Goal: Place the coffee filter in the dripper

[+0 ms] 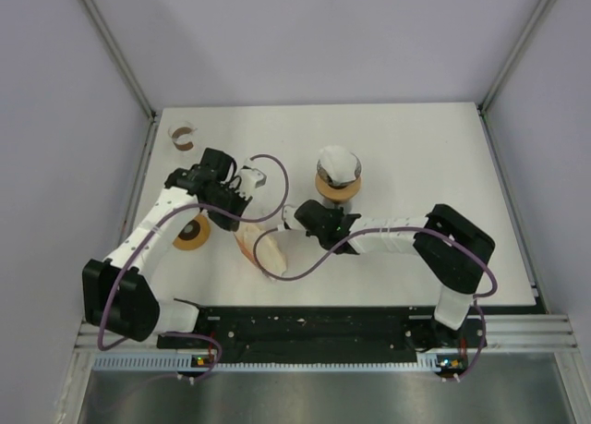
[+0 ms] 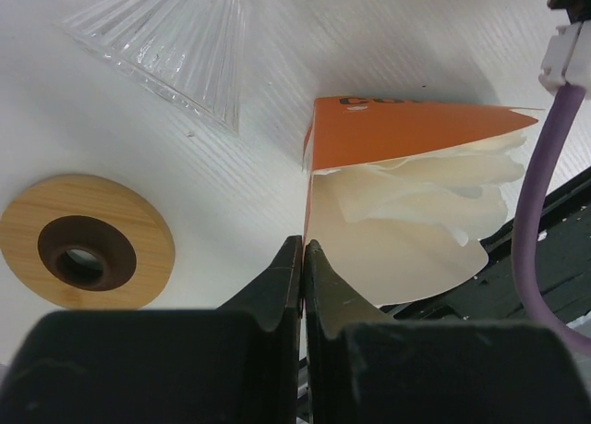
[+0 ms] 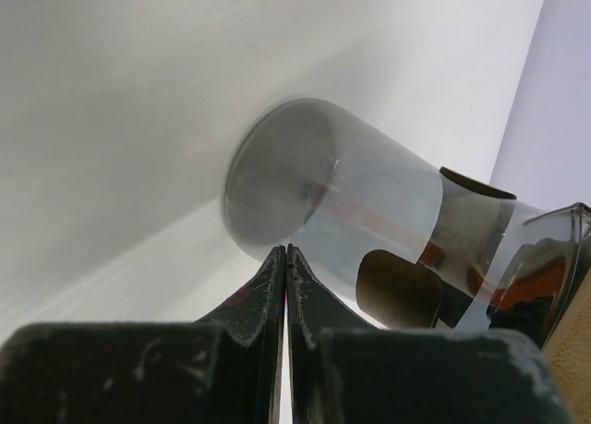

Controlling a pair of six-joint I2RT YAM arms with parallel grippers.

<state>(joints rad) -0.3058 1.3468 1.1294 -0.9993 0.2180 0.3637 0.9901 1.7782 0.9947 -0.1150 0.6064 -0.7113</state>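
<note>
An orange filter pack (image 2: 416, 128) is held open in my left gripper with several cream coffee filters (image 2: 416, 212) fanned out of it. My left gripper (image 2: 304, 244) is shut on the pack's orange left edge, with the filters just to the right of its fingers. From above, the left gripper (image 1: 242, 223) meets the pack (image 1: 266, 251) left of mid-table. A creased clear plastic bag (image 2: 175, 45) lies beyond the pack. My right gripper (image 3: 284, 250) is shut, and nothing shows between its tips. It sits right of the pack (image 1: 297, 216).
A round wooden ring (image 2: 88, 248) with a dark centre lies left of the pack (image 1: 192, 233). A dripper lined with white paper (image 1: 337, 165) stands on a wooden base behind the right gripper. A small brown holder (image 1: 182, 136) sits back left. A blurred translucent cylinder (image 3: 323, 193) lies ahead of the right tips.
</note>
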